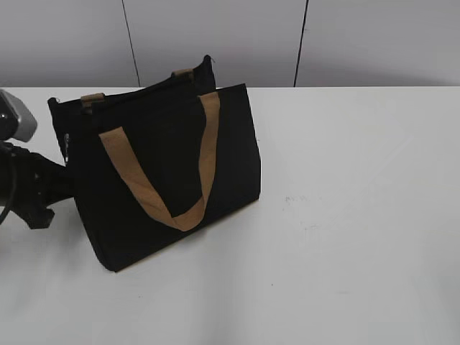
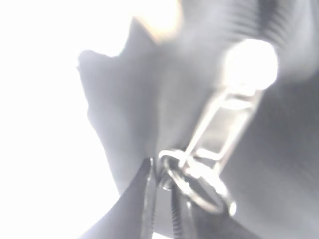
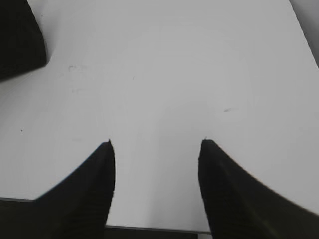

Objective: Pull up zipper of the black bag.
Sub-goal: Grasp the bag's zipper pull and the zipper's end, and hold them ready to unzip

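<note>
A: Largest entry?
B: White bench (image 1: 359, 215), bare over its right half, reaching back to a pale wall with dark seams.

A: Next?
B: Black bag (image 1: 165, 180), rectangular fabric tote, standing upright left of centre on the bench and turned at a slant. Near corner low at the front, far corner high toward the wall. Also showing as a dark corner at the upper left of the right wrist view (image 3: 20, 40).

A: Straps?
B: Tan strap handle (image 1: 154, 194) hanging flat in a U down the front panel. Second handle (image 1: 93, 98) only peeking over the rear top edge.

A: Left arm?
B: Dark links and a grey housing (image 1: 21, 165) at the left border, reaching to the bag's left end. Left tool hidden behind that end in the exterior view; in its own blurred, glare-washed camera, dark fingertips show at the bottom, pressed together.

A: Right tool?
B: Right tool (image 3: 157, 144) spread wide, two dark fingers (image 3: 94, 189) apart above bare bench, pinching nothing, well apart from the bag.

A: Smallest?
B: Zipper (image 2: 159, 204), at the bag's left end, very close to the left wrist lens. Dark teeth in two lines meeting at a metal slider, silvery ring pull (image 2: 199, 181) hanging from it.
</note>
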